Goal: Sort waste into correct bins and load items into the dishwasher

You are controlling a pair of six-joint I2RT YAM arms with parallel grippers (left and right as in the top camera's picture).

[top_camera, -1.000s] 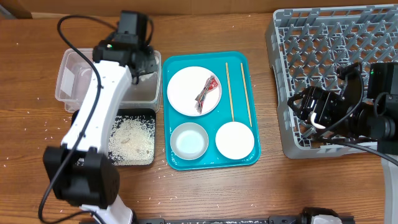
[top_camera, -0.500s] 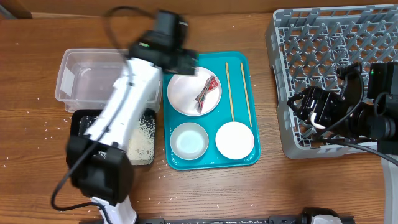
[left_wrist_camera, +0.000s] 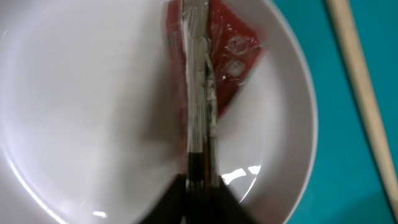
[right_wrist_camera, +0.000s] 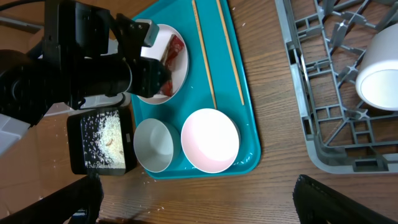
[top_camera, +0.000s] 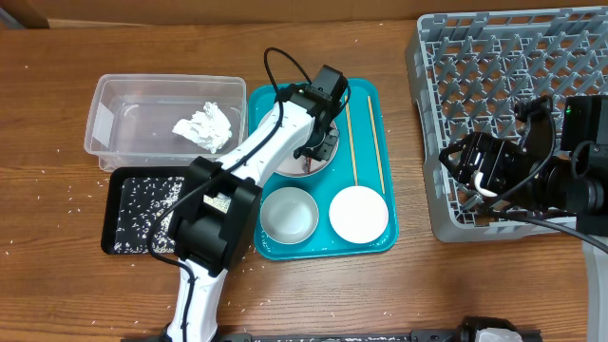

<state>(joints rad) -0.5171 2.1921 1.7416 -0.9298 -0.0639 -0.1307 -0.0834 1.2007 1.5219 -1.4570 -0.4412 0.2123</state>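
Observation:
My left gripper [top_camera: 318,142] hangs over the white plate [left_wrist_camera: 93,112] on the teal tray [top_camera: 366,90]. It is shut on the silver edge of the red-and-silver snack wrapper [left_wrist_camera: 230,56], which still touches the plate. The crumpled napkin [top_camera: 204,125] lies in the clear tub [top_camera: 104,123]. Rice [top_camera: 152,195] lies in the black tray [top_camera: 114,214]. A white bowl [top_camera: 288,214], a pink bowl [top_camera: 358,214] and two chopsticks [top_camera: 350,142] are on the teal tray. My right gripper [top_camera: 472,169] is open and empty at the left edge of the grey dish rack [top_camera: 513,66]. A white cup [right_wrist_camera: 380,71] sits in the rack.
Loose rice grains are scattered on the wooden table around the black tray and the teal tray's front edge [right_wrist_camera: 155,180]. The rack fills the right side. My left arm stretches across the tray from the front left.
My left arm swung right from the clear tub to the white plate. The napkin now lies in the tub. The right arm has not moved.

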